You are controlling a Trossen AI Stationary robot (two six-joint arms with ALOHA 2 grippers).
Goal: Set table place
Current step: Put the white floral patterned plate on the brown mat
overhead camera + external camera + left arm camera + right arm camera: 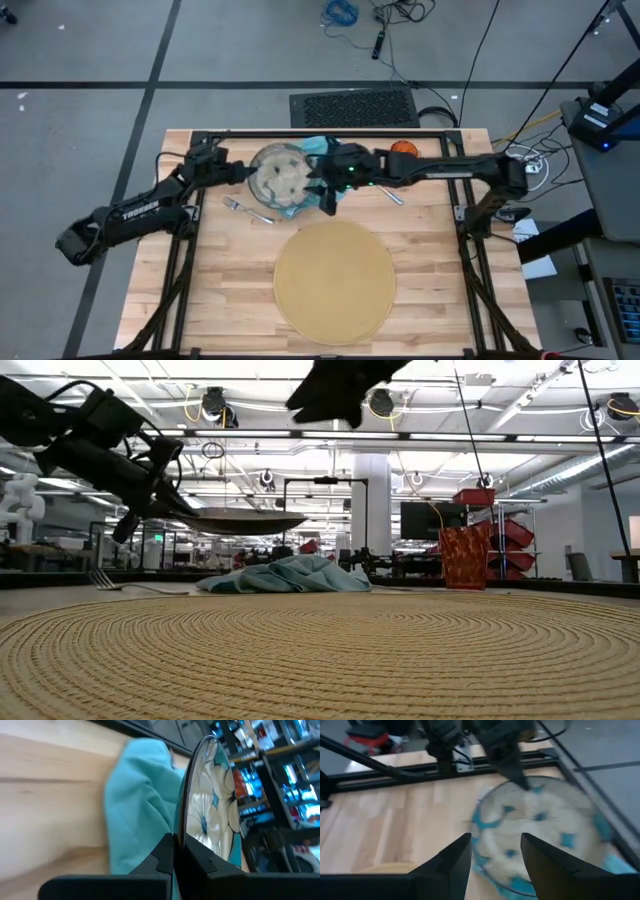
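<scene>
My left gripper [243,172] is shut on the patterned glass plate [278,178], which hangs above the table's far middle [240,520]. The teal napkin [290,574] lies crumpled on the wood behind and below the plate. My right gripper [495,842] stands open above the plate's right side [328,196], touching nothing; in the low view it shows high up [335,390]. The round tan mat [335,280] lies bare at the table's near middle. A fork [245,210] lies left of the mat's far edge, and the orange cup [403,148] stands at the back. My left gripper pinches the plate's rim [184,820] between its two fingers, one on top and one underneath, on the side toward the table's left. The fingers come nearly level from the left, slanting a little down. The plate is lifted clear of the table and almost level [250,518].
A piece of silver cutlery [392,192] lies right of the plate, under my right arm. Black frame rails [330,132] run along the table's far edge and down both sides. The wood left of the mat [220,280] is bare.
</scene>
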